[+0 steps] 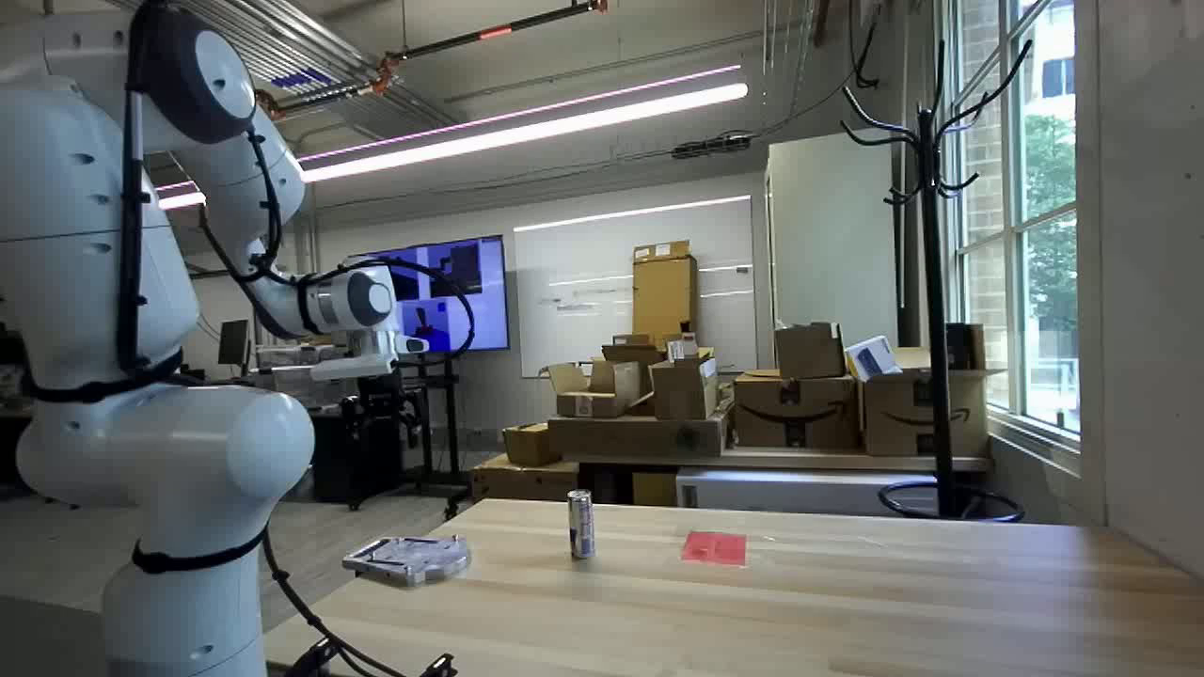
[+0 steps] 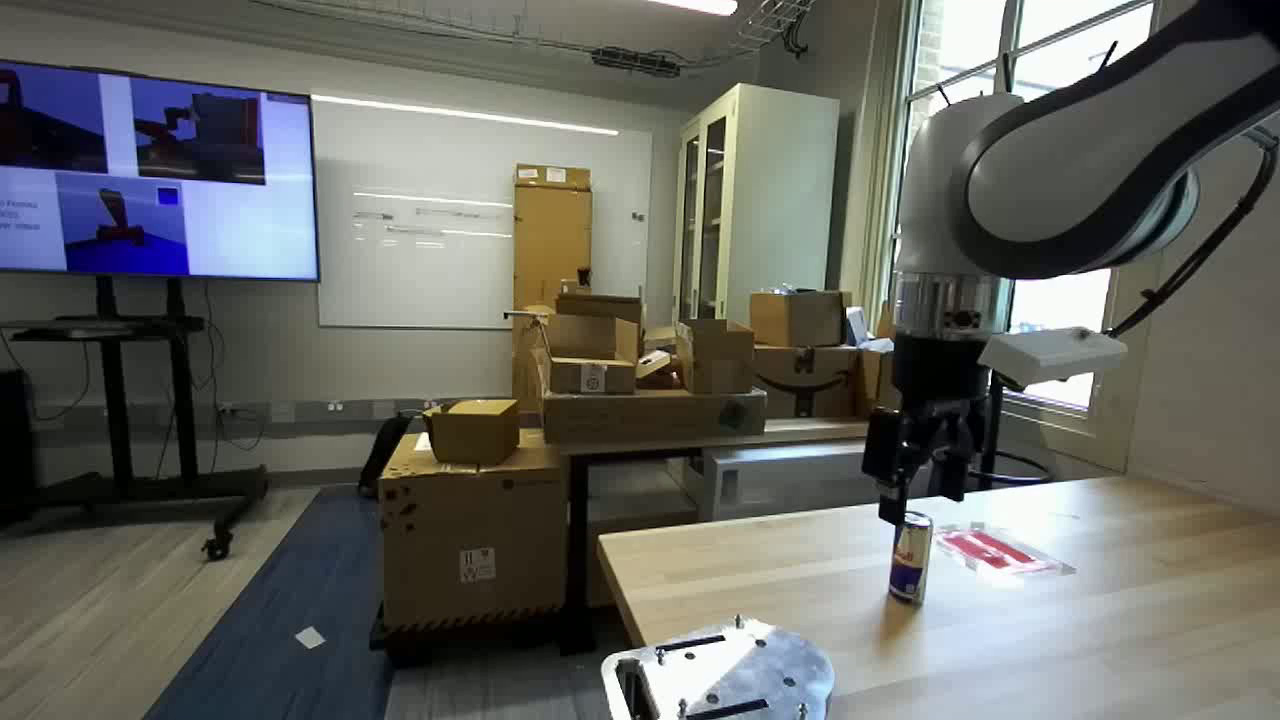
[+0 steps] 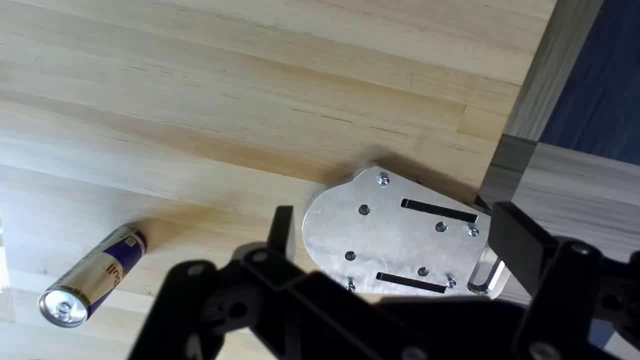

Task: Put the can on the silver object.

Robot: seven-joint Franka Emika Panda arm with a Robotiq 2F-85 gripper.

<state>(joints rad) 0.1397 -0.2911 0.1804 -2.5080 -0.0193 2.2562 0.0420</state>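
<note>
The can (image 1: 581,525) stands upright on the table; it also shows in an exterior view (image 2: 910,560) and at the lower left of the wrist view (image 3: 95,277). The silver object (image 3: 395,235) is a flat plate with slots, holes and screws, lying at the table's edge. It shows in both exterior views (image 1: 411,558) (image 2: 735,665). My gripper (image 3: 392,225) is open and empty, its fingers on either side of the silver object as seen from above. In an exterior view the gripper (image 1: 384,423) hangs well above the table. In an exterior view the gripper (image 2: 922,505) overlaps the can's top.
A flat red object (image 1: 715,548) in clear plastic lies on the table (image 1: 800,611) beyond the can. The table's edge runs close by the silver object. Cardboard boxes (image 1: 795,409) and a black coat rack (image 1: 931,282) stand behind the table.
</note>
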